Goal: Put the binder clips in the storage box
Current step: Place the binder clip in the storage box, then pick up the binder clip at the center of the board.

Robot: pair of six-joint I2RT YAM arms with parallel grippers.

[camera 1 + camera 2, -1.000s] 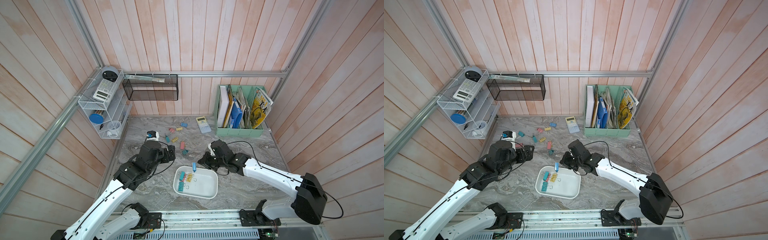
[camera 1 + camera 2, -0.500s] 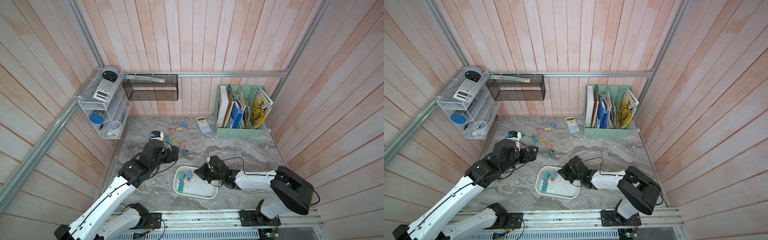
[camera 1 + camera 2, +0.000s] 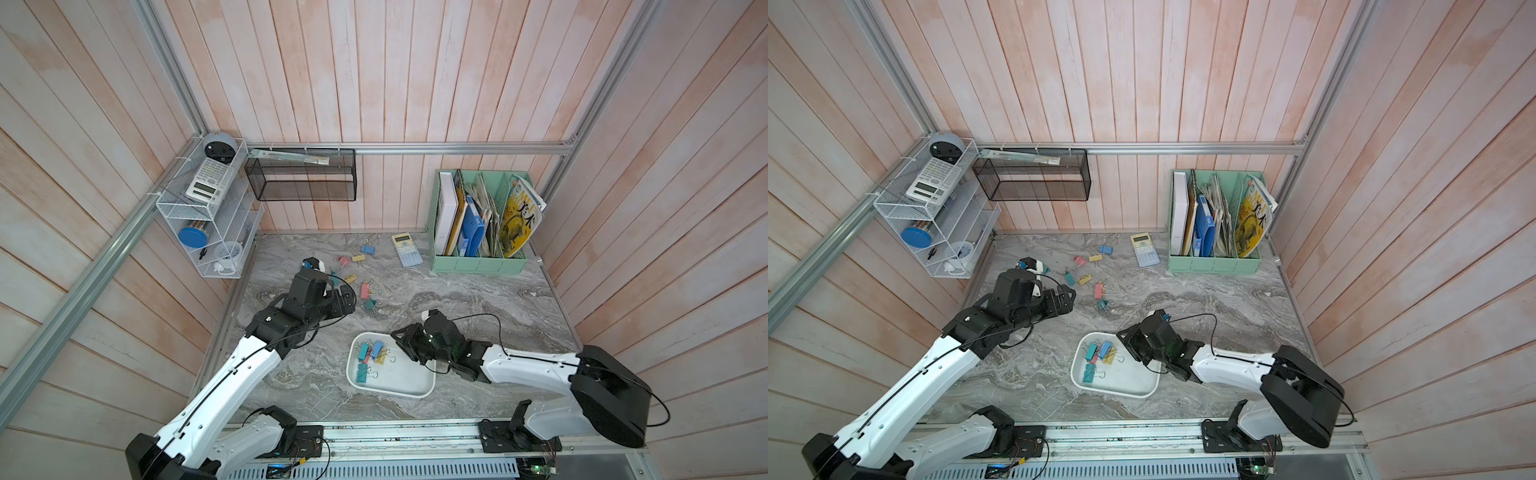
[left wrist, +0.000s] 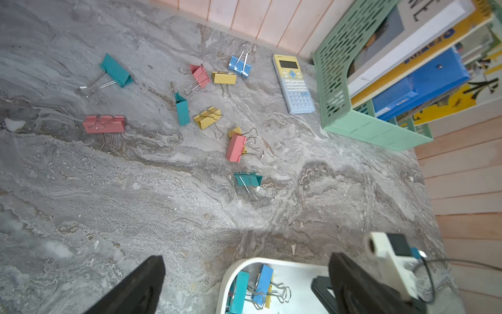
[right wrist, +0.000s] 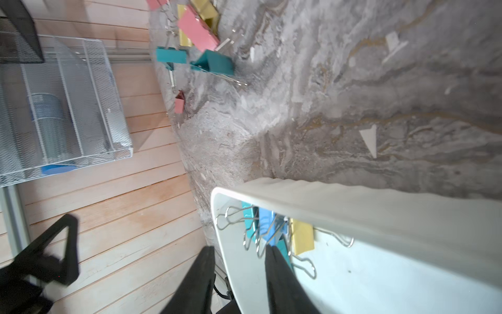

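Blue binder clip (image 3: pixel 377 348) has dropped into the storage box (image 3: pixel 390 393) — right end effector (image 5: pixel 239 248) parted, empty.

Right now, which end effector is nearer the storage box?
Right. The right end effector hangs at the storage box rim; the left end effector is apart, near binder clips.

Box (image 3: pixel 403 380) sits on the worktop (image 3: pixel 478 307) at 6 o'clock, with a few clips (image 3: pixel 370 359) in its 9 o'clock end. The loose clips (image 3: pixel 365 290) lie around 11, calculator (image 3: pixel 406 249) at 12, file holder (image 3: pixel 478 262) at 1 just beside it.
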